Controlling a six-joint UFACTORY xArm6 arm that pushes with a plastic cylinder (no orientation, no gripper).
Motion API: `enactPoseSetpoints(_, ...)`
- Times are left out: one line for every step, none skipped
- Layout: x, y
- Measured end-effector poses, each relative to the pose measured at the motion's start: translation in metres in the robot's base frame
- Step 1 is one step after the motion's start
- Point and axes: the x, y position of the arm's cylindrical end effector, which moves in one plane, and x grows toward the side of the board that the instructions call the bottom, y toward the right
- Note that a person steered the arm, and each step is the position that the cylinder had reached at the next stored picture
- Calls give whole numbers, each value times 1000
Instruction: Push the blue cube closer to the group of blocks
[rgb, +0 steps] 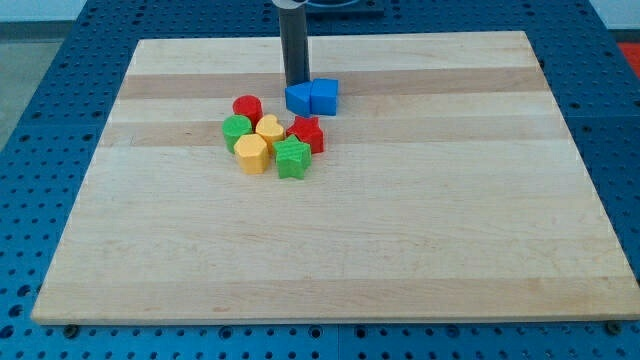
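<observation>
Nearest, 6 blocks are sitting clustered: green star (293, 158), yellow block (251, 154), green cylinder (236, 128), yellow heart (268, 127), red star (307, 132), red cylinder (247, 107). Just beyond, the blue cube (299, 97) is lying beside another blue block (324, 95). My tip (296, 84), a bare rod without fingers, is touching its far edge, positioning to push nearward.

wooden bench (400, 230) on a blue perforated base (60, 60). my tip (296, 84) stands at the view's top, touching or just beside the upper left edge of the blue cube (299, 97). a second blue block (324, 95), triangular, touches the cube on the view's left. just below lies a cluster: red cylinder (248, 107), green block (236, 130), yellow heart-like block (268, 128), red star-like block (307, 132), yellow block (251, 154), green star-like block (293, 158).
</observation>
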Motion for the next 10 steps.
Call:
enactPoseSetpoints(-1,-1)
enactPoseSetpoints(-28,-3)
enactPoseSetpoints(-47,1)
enactPoseSetpoints(-47,12)
enactPoseSetpoints(-46,20)
enactPoseSetpoints(-35,27)
enactPoseSetpoints(-21,32)
enactPoseSetpoints(-21,46)
enactPoseSetpoints(-14,56)
enactPoseSetpoints(-1,60)
